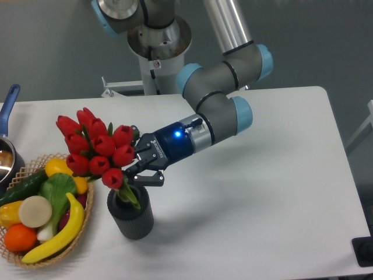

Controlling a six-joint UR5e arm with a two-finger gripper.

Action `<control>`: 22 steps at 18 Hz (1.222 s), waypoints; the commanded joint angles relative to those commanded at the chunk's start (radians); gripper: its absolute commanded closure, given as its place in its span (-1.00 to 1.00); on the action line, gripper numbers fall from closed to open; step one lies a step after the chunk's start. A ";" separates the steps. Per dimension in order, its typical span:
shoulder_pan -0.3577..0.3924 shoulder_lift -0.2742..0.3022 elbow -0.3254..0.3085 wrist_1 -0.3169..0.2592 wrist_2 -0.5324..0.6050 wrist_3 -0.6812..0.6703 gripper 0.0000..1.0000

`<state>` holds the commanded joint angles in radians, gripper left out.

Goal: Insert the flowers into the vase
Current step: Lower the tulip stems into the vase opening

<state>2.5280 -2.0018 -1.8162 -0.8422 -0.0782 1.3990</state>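
Nine-odd glossy red flowers point(96, 150) clenched by end effector point(139, 165), stems inside ribbed grey cylindrical vase point(132, 217).

Arm point(218, 105): grey tube sections, rounded grey joints wearing light blue end caps; upper link showing polished silver finish. Wrist ring point(201, 129) showing silver band, black cuff beside it glowing blue light. Gripper point(141, 165): black body carrying small white lettering, black fingers. Base column point(152, 44) showing grey metal, small warning sticker.
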 joint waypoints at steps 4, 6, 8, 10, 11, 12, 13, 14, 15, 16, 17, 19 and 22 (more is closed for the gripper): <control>0.017 -0.012 0.000 0.000 0.002 0.003 0.33; 0.021 -0.028 0.000 0.000 0.005 0.012 0.33; 0.022 -0.038 0.000 0.000 0.005 0.034 0.33; 0.022 -0.049 -0.002 0.000 0.005 0.043 0.33; 0.022 -0.054 0.000 0.000 0.005 0.051 0.33; 0.022 -0.058 0.000 0.000 0.005 0.054 0.33; 0.022 -0.058 0.000 0.000 0.005 0.055 0.33; 0.022 -0.060 0.000 0.000 0.005 0.055 0.33; 0.022 -0.063 -0.002 0.000 0.005 0.055 0.33; 0.022 -0.067 -0.002 0.002 0.005 0.055 0.33; 0.022 -0.071 -0.005 0.000 0.005 0.058 0.33; 0.020 -0.075 -0.009 0.000 0.005 0.069 0.33; 0.020 -0.081 -0.018 0.002 0.005 0.071 0.33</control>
<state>2.5479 -2.0831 -1.8346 -0.8406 -0.0736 1.4696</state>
